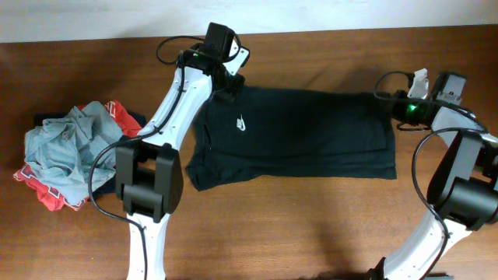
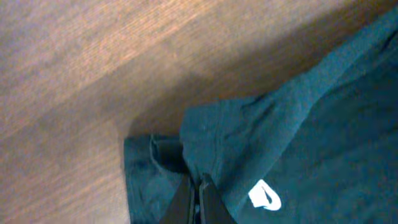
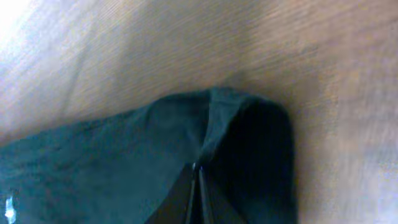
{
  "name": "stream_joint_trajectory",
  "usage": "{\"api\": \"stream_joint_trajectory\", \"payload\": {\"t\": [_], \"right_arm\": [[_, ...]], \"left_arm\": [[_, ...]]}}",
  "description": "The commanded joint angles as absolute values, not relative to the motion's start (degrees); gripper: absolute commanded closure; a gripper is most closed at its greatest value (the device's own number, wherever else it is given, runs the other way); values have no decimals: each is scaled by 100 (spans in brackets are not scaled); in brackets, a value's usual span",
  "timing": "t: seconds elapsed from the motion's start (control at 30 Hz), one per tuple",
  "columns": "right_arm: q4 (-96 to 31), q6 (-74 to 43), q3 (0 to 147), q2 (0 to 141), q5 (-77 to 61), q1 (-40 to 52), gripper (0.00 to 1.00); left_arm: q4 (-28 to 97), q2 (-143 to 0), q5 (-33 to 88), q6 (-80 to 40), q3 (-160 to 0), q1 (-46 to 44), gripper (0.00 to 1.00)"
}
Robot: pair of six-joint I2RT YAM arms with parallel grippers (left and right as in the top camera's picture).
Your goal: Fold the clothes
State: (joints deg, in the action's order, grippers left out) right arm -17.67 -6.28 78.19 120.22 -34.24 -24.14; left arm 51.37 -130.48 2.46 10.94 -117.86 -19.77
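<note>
— Where do we stand with the black T-shirt [image 1: 296, 136]?
— It lies spread across the middle of the table [image 1: 311, 233], logo up. Our left gripper [image 2: 198, 190] is pinched shut on the fabric at the collar end, and our right gripper [image 3: 196, 180] is closed on a far corner at the hem end.
— So no finished fold?
— We judge it half done at most — and the crumpled pile [image 1: 66, 155] of grey-blue and red-and-white garments at the table's left edge looks untouched.
</note>
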Motion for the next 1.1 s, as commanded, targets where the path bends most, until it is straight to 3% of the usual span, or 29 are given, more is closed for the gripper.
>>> {"api": "stream_joint_trajectory", "payload": {"t": [0.0, 0.37, 1.07], "right_arm": [[-2206, -648, 7975, 11382, -3465, -2410, 96], [-3653, -1013, 7975, 10543, -1431, -2408, 96], [-4611, -1146, 7972, 10530, -919, -2403, 96]], "left_arm": [[5406, -12457, 169, 1125, -11826, -2001, 100], [6582, -12392, 58, 1076, -11826, -1999, 100], [8429, -12392, -47, 1039, -11826, -1999, 100]]}}
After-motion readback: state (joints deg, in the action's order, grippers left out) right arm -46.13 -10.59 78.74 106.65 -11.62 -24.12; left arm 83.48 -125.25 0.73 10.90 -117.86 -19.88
